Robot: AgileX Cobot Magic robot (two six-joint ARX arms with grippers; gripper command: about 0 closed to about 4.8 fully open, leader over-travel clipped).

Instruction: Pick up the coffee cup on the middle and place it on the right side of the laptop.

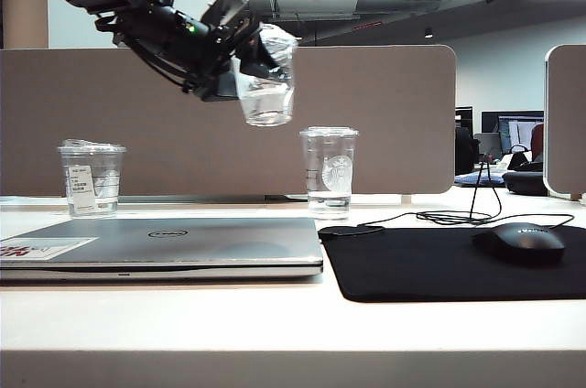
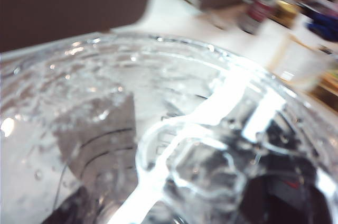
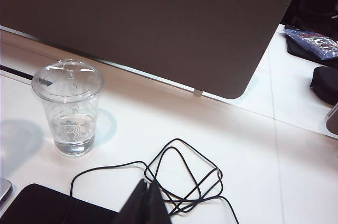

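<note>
In the exterior view the left gripper (image 1: 245, 63) is hanging in the upper left of the frame, high above the table, and its jaws are clamping the coffee cup (image 1: 266, 77), which is tilting in the air with a little water pooled at its low end. The left wrist view is filled almost edge to edge by the clear coffee cup. The Dell laptop (image 1: 165, 243) is lying closed at the lower left of the exterior view, and a wider cup with a printed label (image 1: 91, 177) is standing behind its left end. A taller cup with a round logo (image 1: 329, 168) is standing near the centre, beside the black mouse pad (image 1: 430, 264) carrying a mouse (image 1: 518, 242). The right gripper (image 3: 148, 205) is pointing at the tangled black cable (image 3: 179, 182), its fingers pressed together.
</note>
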